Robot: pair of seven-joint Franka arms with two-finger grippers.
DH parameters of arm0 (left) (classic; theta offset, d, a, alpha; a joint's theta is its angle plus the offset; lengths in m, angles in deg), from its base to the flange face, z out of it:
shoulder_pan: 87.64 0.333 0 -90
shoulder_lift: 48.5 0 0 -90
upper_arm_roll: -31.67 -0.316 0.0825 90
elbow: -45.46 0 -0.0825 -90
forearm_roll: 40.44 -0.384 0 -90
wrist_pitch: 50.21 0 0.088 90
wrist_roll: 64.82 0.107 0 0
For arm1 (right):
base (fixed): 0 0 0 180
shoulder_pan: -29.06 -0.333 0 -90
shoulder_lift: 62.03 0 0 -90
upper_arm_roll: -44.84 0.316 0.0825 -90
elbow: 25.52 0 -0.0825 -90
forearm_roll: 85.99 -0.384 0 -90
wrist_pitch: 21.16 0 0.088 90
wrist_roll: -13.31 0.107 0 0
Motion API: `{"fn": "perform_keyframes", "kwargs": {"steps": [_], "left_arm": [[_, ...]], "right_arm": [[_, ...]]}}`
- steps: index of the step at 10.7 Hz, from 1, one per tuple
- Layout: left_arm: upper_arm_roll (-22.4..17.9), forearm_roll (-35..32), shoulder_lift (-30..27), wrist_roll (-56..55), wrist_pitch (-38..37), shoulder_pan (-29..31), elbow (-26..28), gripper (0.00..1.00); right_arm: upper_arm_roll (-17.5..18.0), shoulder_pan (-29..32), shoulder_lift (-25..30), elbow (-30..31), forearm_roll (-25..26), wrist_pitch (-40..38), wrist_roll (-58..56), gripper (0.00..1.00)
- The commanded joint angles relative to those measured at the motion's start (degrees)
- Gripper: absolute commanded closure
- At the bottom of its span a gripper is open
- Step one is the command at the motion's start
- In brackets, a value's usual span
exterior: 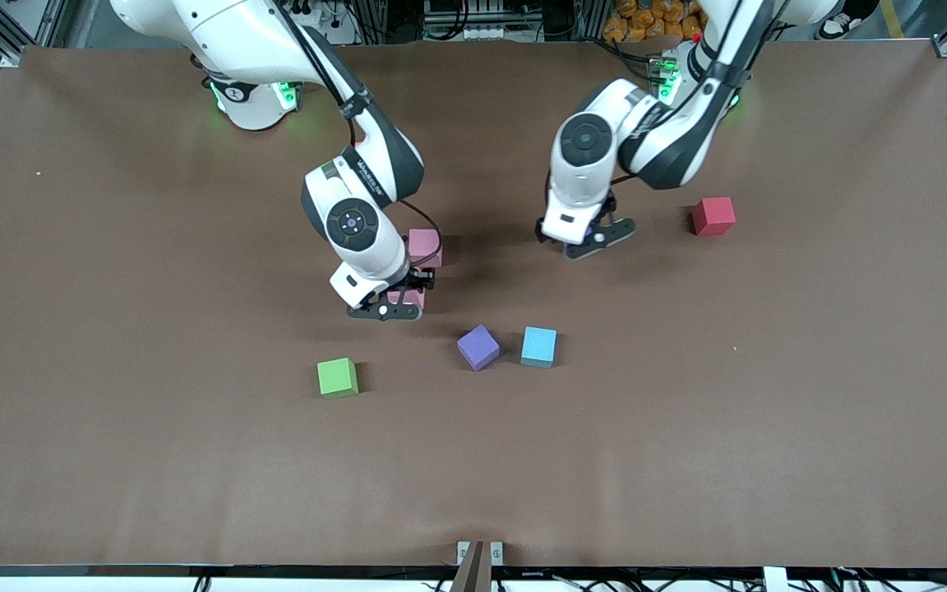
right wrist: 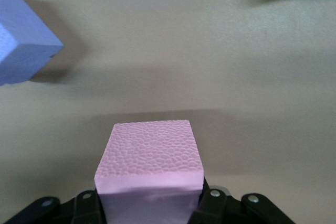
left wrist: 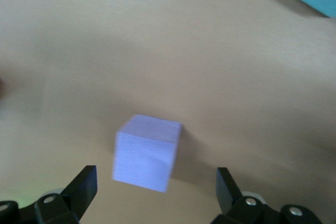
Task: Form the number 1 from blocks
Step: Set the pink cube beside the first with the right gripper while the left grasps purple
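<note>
A brown table seen from above, with two white robot arms reaching in from the top edge. The right gripper (exterior: 391,306) is low near the middle of the table, its jaws clamped on a pink block (right wrist: 149,169) held by two opposite side faces. A second pink block (exterior: 425,247) rests on the table just beside it, farther from the front camera. The left gripper (exterior: 593,241) hovers with jaws spread wide and nothing between them; its wrist camera looks down on a purple block (left wrist: 147,152) sitting between the open fingers (whether this is the same purple cube seen from the front, I cannot tell).

Loose on the table, nearer the front camera: a green block (exterior: 337,377), a purple block (exterior: 478,346) turned corner-on, and a light blue block (exterior: 538,345) close beside it. A red block (exterior: 713,216) sits apart toward the left arm's end.

The step in hand looks like setting the held pink cube in line with the resting one, starting the digit's stroke. To do it well, lower it squarely, faces parallel and edges flush, and release only once it is flat. Cubes have no long axis; the column's runs toward the front camera
</note>
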Motion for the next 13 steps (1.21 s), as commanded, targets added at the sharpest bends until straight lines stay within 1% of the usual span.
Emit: {"fn": "perform_keyframes", "kwargs": {"steps": [1,2,4,5,10,13], "left_arm": [[0.9,-0.6,-2.1,0.9,1.3,2.5,2.8,0.0],[0.9,-0.5,-1.6,1.0,1.7,2.5,3.1,0.0],[0.9,-0.5,-1.5,1.2,6.9,2.5,5.9,0.0],[1.0,-0.5,-0.2,1.2,8.4,2.5,6.3,0.0],[3.5,-0.4,4.1,1.4,12.2,2.5,6.3,0.0],[3.9,-0.3,4.6,4.2,12.6,2.5,6.4,0.0]], "right_arm": [[-2.2,-2.9,-2.5,-2.8,-3.0,-1.0,0.4,0.59],[-2.2,-3.3,-2.7,-2.5,-3.3,-1.1,0.6,0.58],[-2.2,-4.1,-3.4,-2.3,-3.3,-1.1,1.1,0.56],[-2.2,-4.2,-3.6,-2.1,-3.5,-1.1,1.1,0.56],[-2.2,-4.7,-4.3,-1.7,-3.5,-1.1,1.1,0.55],[-2.1,-5.5,-5.0,-1.7,-3.5,-1.1,1.8,0.51]]}}
